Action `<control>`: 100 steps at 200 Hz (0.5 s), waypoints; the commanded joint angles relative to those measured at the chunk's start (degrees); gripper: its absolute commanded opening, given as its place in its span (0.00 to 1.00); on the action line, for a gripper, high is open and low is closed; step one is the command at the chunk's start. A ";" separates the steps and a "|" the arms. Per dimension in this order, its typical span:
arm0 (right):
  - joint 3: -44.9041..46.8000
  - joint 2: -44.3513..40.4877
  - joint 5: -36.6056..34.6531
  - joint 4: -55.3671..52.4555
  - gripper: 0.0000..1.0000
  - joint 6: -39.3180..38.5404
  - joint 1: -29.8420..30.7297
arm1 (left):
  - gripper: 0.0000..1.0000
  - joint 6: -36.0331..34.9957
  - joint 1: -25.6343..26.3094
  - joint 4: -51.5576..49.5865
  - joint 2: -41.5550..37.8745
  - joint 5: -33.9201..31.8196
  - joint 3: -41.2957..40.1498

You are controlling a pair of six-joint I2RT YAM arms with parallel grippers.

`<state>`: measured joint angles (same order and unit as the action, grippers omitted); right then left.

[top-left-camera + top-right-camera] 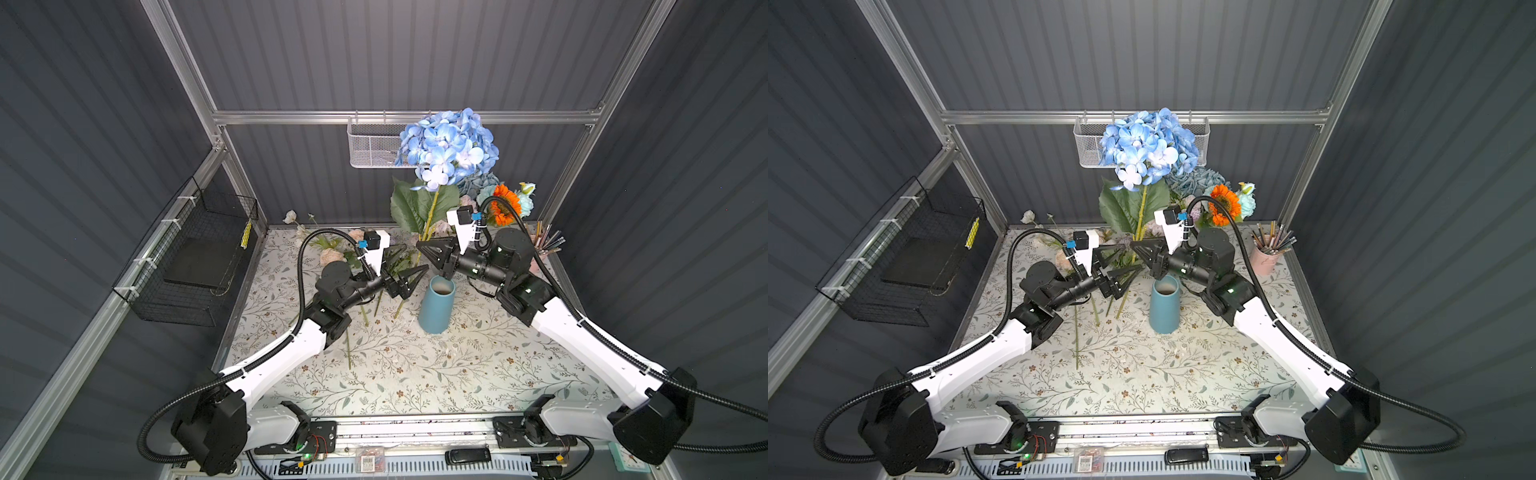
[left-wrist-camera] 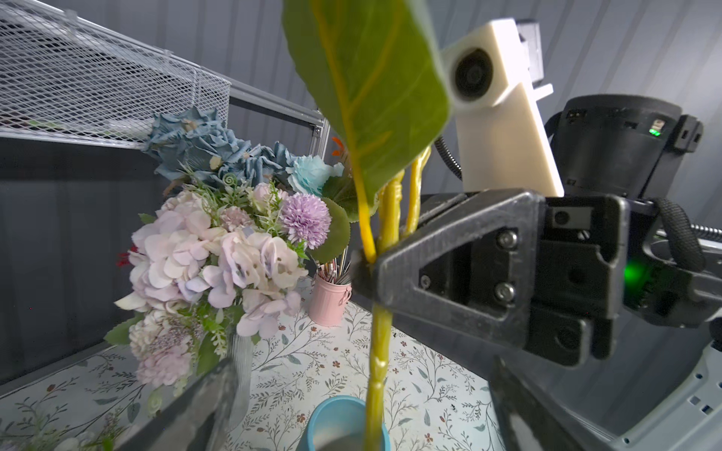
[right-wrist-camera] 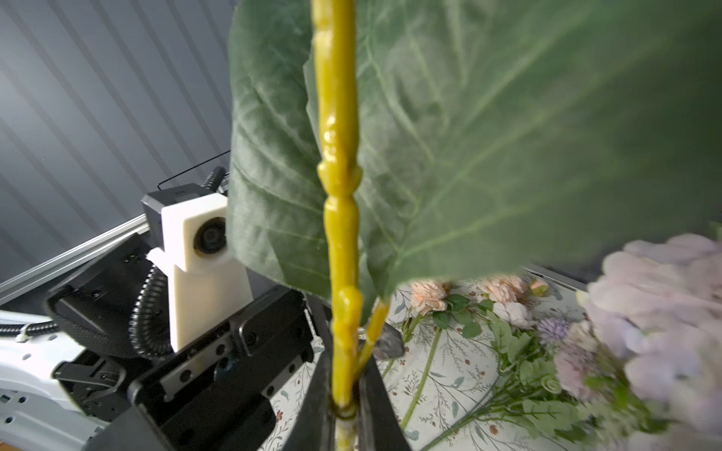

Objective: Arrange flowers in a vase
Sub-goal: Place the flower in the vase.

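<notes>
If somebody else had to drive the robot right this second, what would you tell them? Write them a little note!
Left gripper: open, holding nothing, right beside the stem.
Right gripper: shut on the yellow-green stem of the blue hydrangea, holding it upright near the blue vase.
Done: the hydrangea is lifted and its stem end is to the left of the vase mouth.
Still to do: lower the stem in, then let go. The loose flowers lie on the table by the left arm and go in next.
</notes>
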<state>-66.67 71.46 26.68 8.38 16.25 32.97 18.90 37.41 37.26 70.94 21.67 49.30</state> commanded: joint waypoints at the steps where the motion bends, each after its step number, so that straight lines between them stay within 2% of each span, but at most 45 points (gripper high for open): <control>1: -2.83 -3.66 -4.92 -5.76 0.00 -5.90 -1.11 | 1.00 0.57 -0.90 -2.15 -3.78 -6.88 -2.62; 28: -4.67 -6.94 -10.99 -10.27 0.00 -10.06 -1.94 | 1.00 4.45 -4.58 -2.36 -4.96 -10.77 -5.88; 61: -6.02 -10.92 -16.41 -14.01 0.00 -14.45 -2.26 | 1.00 12.87 -10.11 2.68 -1.96 -10.73 -9.23; 100: -4.87 -12.35 -20.40 -13.62 0.00 -16.68 -2.34 | 1.00 14.59 -10.81 3.70 1.34 -11.66 -9.49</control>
<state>-71.70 59.16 10.59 -4.25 2.68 30.79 30.55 26.57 37.87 71.48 11.00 39.83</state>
